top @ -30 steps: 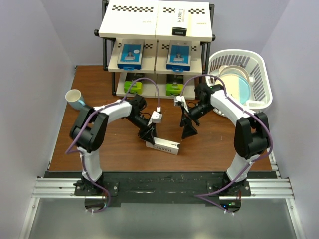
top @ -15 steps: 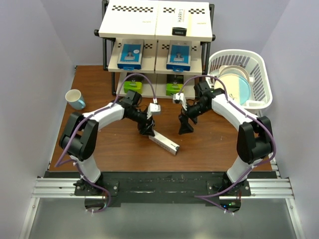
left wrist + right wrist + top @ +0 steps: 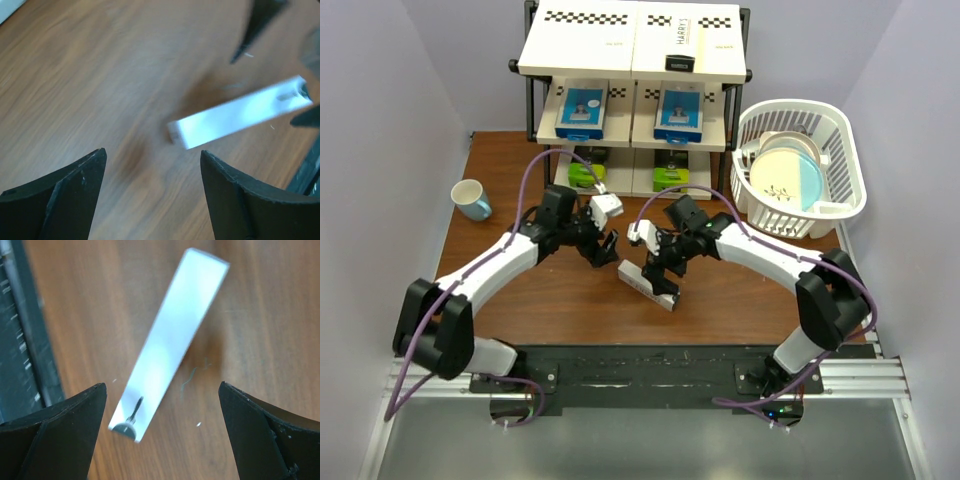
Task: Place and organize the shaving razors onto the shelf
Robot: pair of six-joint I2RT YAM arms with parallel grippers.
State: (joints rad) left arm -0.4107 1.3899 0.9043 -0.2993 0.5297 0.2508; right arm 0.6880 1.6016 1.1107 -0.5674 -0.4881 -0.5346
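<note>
Now the job has changed sides. A second ago the left claw was down on the long white box near the middle of the bench. It has since let go and drawn back to the left. Its jaws stand apart with nothing between them, and in its own camera the white box lies on bare wood beyond the tips of the left claw.

The box itself has turned from lying almost level across the overhead view to lying on a slant, flat on the bench and well short of the shelf.

Meanwhile the right claw has swung in from the right and hangs over the box. Its jaws are spread wide and not yet clamped on anything. Through the right wrist camera, the white box runs diagonally in the gap of the right claw.

This looks like a handover of the last piece. The shelf already carries another white box on the top board, two blue boxes on the middle one and two green-ended boxes at the bottom. The free half of the top board is on the left. For a clean pick, the right claw probably needs to turn so its jaws span the box's narrow width.
</note>
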